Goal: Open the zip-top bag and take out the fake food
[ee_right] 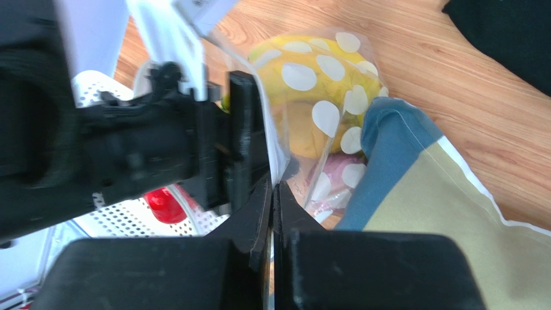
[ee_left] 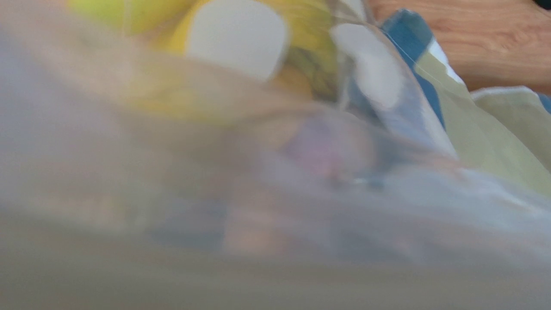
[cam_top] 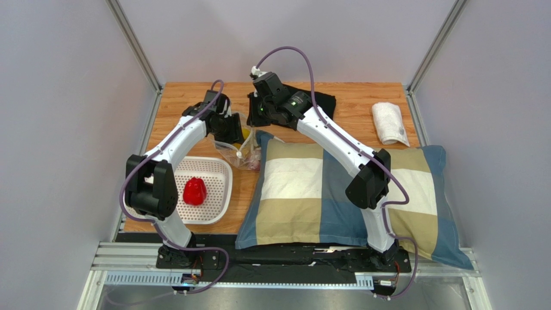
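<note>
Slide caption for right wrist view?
Right claw shut on spotted zip-top bag, yellow fake food inside, pillow corner beside.

Light-brown wood-grain tabletop (cam_top: 352,97) spans wall to wall. Plain pale grey-lilac wall panels (cam_top: 58,129) on left, back and right, joined by silver aluminium corner struts (cam_top: 132,42). Silver slotted aluminium rail (cam_top: 297,279) along the near edge. On the wood: blue, cream and tan checked pillow (cam_top: 304,194) (overhangs near right corner), folded black cloth (cam_top: 323,100), rolled white towel (cam_top: 389,123). Light soft, even.
</note>
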Action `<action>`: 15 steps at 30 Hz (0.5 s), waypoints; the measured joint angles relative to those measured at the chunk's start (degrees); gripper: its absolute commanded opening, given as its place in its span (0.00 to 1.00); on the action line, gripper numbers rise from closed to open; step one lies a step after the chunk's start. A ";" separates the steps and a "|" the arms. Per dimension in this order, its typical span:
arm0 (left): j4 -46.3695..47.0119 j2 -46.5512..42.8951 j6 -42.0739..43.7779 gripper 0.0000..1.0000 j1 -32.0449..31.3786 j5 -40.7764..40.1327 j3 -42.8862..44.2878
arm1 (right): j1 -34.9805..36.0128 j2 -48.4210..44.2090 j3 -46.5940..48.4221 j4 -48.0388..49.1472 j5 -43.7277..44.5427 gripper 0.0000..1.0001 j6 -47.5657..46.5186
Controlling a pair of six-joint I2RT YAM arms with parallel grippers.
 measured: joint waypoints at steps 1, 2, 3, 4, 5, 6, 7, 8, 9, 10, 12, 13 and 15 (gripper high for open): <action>-0.31 0.83 -0.61 0.69 -0.04 -0.90 0.42 | -0.09 0.37 0.66 0.02 -0.24 0.00 0.28; -0.59 1.92 -1.29 0.71 -0.09 -1.62 0.92 | -0.17 0.81 1.31 0.09 -0.48 0.00 0.57; -0.96 3.08 -1.97 0.72 -0.13 -2.43 1.42 | -0.22 1.20 1.86 0.09 -0.72 0.00 0.81; -1.38 4.39 -2.91 0.73 -0.13 -3.17 1.88 | -0.28 1.51 2.32 0.11 -1.01 0.00 1.16; -1.95 5.95 -3.76 0.73 -0.13 -4.00 2.45 | -0.33 1.81 2.49 0.13 -1.36 0.00 1.53; -2.47 7.17 -4.37 0.74 -0.13 -4.55 2.93 | -0.35 2.16 2.71 0.13 -1.64 0.00 1.97; -2.97 8.41 -5.09 0.75 -0.11 -5.03 3.37 | -0.44 2.47 2.84 0.20 -1.99 0.00 2.36; -3.15 9.40 -5.73 0.77 -0.11 -5.55 3.61 | -0.46 2.80 2.89 0.13 -2.32 0.00 2.64; -3.32 10.21 -6.21 0.79 -0.11 -5.88 3.82 | -0.46 3.10 2.91 0.13 -2.51 0.00 2.84; -3.43 10.97 -6.88 0.80 -0.11 -6.25 4.02 | -0.50 3.39 2.91 0.13 -2.71 0.00 3.06; -3.43 11.72 -7.78 0.82 -0.13 -6.86 4.02 | -0.59 3.91 2.91 0.09 -2.86 0.00 3.41; -3.34 11.89 -8.20 0.82 -0.13 -6.88 4.02 | -0.70 4.04 2.91 0.09 -2.91 0.00 3.54; -1.97 11.93 -8.87 0.82 -0.11 -6.91 3.65 | -0.72 4.13 2.89 0.11 -3.08 0.00 3.69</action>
